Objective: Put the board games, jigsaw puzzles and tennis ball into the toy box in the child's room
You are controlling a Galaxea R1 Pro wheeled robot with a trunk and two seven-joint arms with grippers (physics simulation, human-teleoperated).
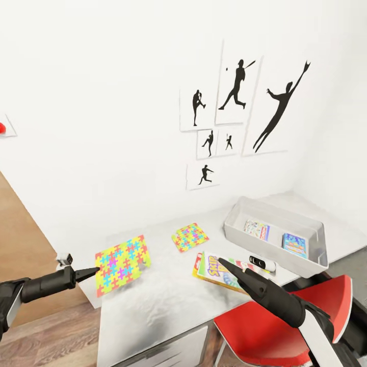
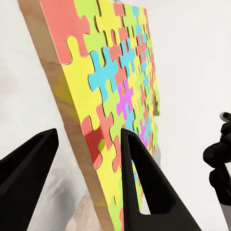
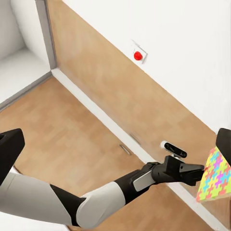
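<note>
- Black and pointed, the right gripper (image 1: pixel 220 261) hangs just over the near table edge; I cannot tell whether its fingers are spread or together.
- At the table's left end, the left gripper (image 1: pixel 97 270) pinches the edge of 1 jigsaw puzzle (image 1: pixel 122 264), tilted up off the surface; the left wrist view shows a finger (image 2: pixel 142 187) on the printed face and a plain wooden edge.
- 2 puzzles in all: the second puzzle (image 1: pixel 189 237) lies flat mid-table, a thin square of yellow, pink, blue and green pieces.
- 3 board games: 1 game (image 1: pixel 216 269) flat on the table, yellow-edged with big letters, and 2 inside the toy box (image 1: pixel 239 232), a pale one (image 1: pixel 256 229) and a blue one (image 1: pixel 294 244).
- 1 shallow grey plastic tray with a rolled rim, that toy box sits at the table's right end.
- Smooth and pale, the table (image 1: pixel 168 300) stands against a white wall bearing 6 black athlete pictures (image 1: pixel 237 92).
- 1 red chair (image 1: pixel 265 331); wood-plank floor (image 1: pixel 46 336).
</note>
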